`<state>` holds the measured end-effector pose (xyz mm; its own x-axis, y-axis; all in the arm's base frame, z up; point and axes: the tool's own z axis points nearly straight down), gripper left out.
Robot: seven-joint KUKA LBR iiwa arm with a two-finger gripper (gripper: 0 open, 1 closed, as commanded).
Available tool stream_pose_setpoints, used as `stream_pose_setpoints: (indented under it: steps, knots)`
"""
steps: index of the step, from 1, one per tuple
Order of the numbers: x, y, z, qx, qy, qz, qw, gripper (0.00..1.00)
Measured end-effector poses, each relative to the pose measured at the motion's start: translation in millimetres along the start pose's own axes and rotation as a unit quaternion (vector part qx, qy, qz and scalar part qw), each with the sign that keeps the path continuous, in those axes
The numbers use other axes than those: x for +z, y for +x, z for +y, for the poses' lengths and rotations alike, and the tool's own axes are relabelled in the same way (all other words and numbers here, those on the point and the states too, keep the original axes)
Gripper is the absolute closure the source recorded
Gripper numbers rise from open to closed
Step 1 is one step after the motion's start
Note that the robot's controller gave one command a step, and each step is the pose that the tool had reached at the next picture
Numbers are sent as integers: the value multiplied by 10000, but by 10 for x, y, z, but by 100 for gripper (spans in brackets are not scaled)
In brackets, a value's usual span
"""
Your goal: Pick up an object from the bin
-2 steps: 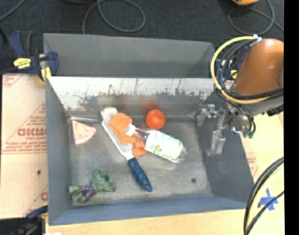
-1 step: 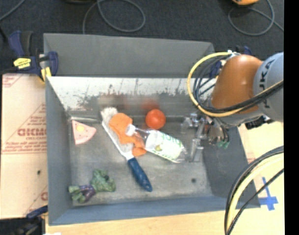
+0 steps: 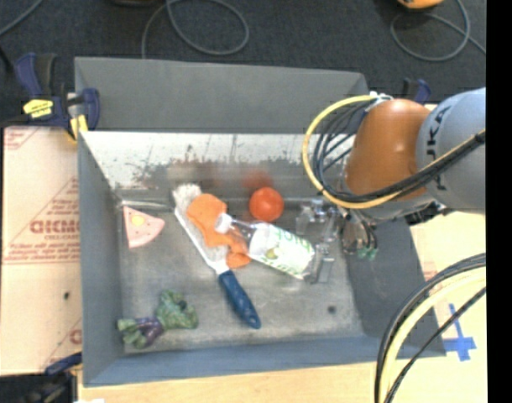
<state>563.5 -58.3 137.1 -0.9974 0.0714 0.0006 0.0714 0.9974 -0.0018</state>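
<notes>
- camera view: the pincer [image 3: 321,243] is low in the right part of the bin [image 3: 239,154], under the arm's orange cover, just beside the right end of a white and green bottle [image 3: 279,250].
- whether the pincer is open or closed i cannot tell; the metal parts at its tip run together with the grey floor, and nothing can be seen gripped in it.
- the bottle lies flat near the middle of the bin, tilted, its left end touching an orange cloth [image 3: 210,217] and a brush with a blue handle [image 3: 239,299].
- an orange ball [image 3: 266,203] sits just behind the bottle, near the back wall.
- a pink wedge [image 3: 142,226] and a green and purple toy [image 3: 158,321] lie well apart on the left.
- step in hand, as i judge it: the reach down to a thing, most likely the bottle, with no lift begun.
- the next move calls for closing squarely across the bottle's narrow end and lifting straight up. the bottle may slip or drag the cloth and brush along.
</notes>
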Motion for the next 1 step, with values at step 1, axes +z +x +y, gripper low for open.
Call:
stream_pose_setpoints:
  steps: [1]
  knots:
    - [-50,-86,94,561,-10,-50,9984,0]
